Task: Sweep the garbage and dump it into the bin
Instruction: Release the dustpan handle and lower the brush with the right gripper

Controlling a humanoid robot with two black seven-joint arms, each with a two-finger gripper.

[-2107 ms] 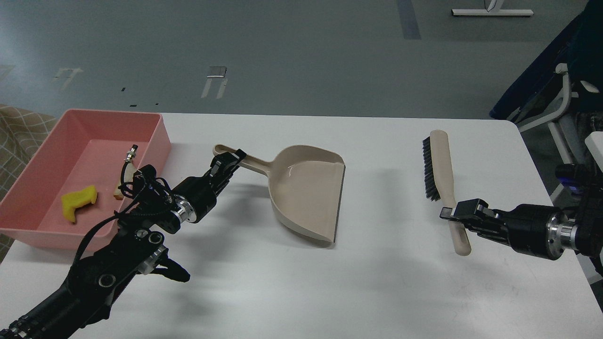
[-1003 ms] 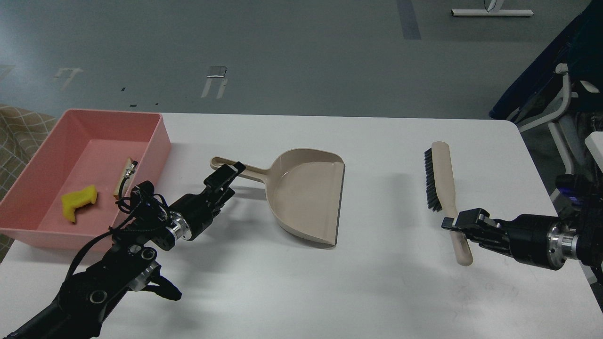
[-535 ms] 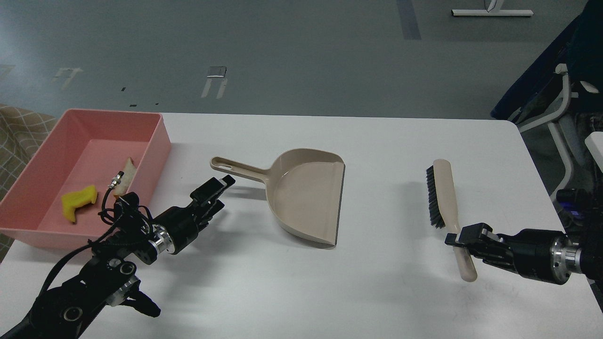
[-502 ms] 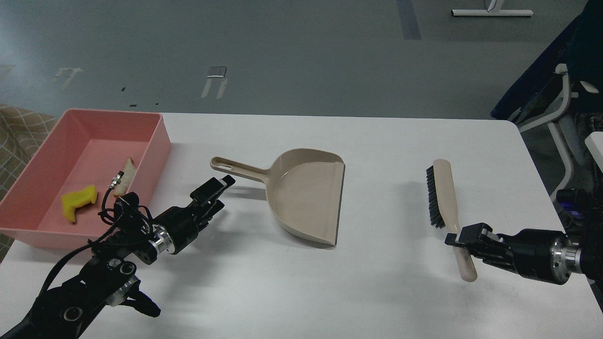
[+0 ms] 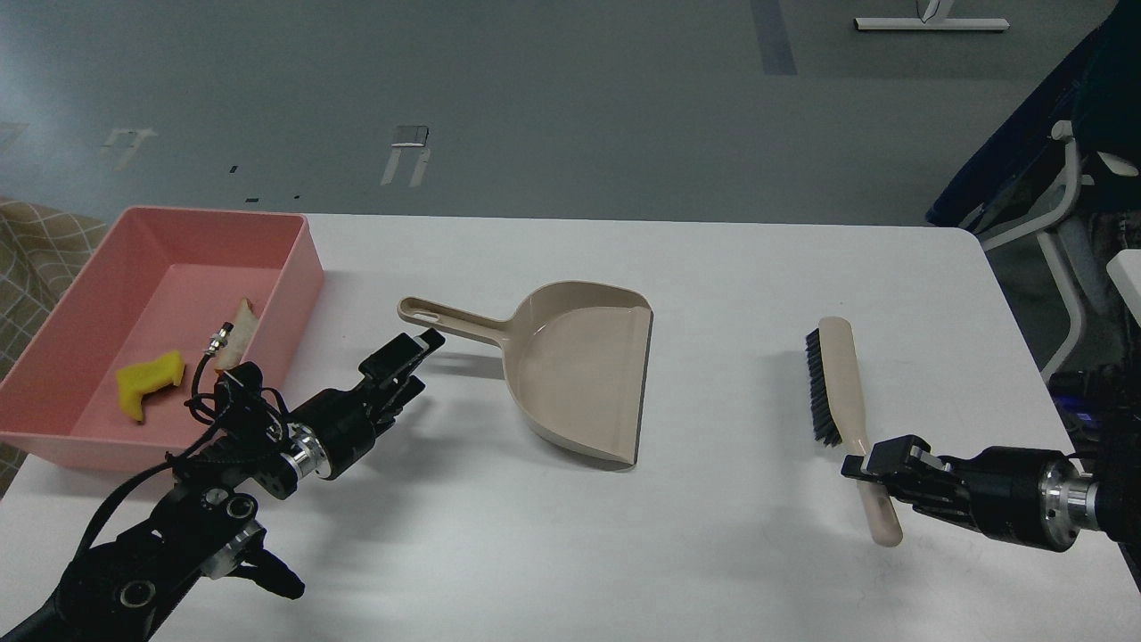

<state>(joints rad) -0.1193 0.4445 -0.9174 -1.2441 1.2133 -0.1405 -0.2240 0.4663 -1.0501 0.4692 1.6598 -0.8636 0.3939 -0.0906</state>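
Where the white tabletop (image 5: 713, 294) meets its left edge sits the shallow rectangular salmon-pink plastic bin (image 5: 85, 312). Both scraps of garbage lie on its floor: a bright yellow notched foam-like chunk (image 5: 147, 382) toward the near left, and a thin pale bread-like slice with tan crust (image 5: 237, 332) by the right wall. The two are apart from each other.

Head view, centre: beige plastic dustpan (image 5: 579, 370) flat on the table, its pan empty, handle pointing left toward the bin, wide mouth facing right.

Left gripper (image 5: 406, 357) hangs just below and beside the dustpan handle's end, not touching it. Fingers (image 5: 399, 349) wide open, nothing between them. Loose black cable with a small metal plug rises near the left wrist, in front of the bin's right wall.

Right side: beige long-handled brush with black bristles (image 5: 842, 392) lies lengthwise, bristles facing left, well apart from the dustpan. Right gripper (image 5: 878, 468) is closed around the lower part of the brush handle; the handle tip sticks out below the fingers.
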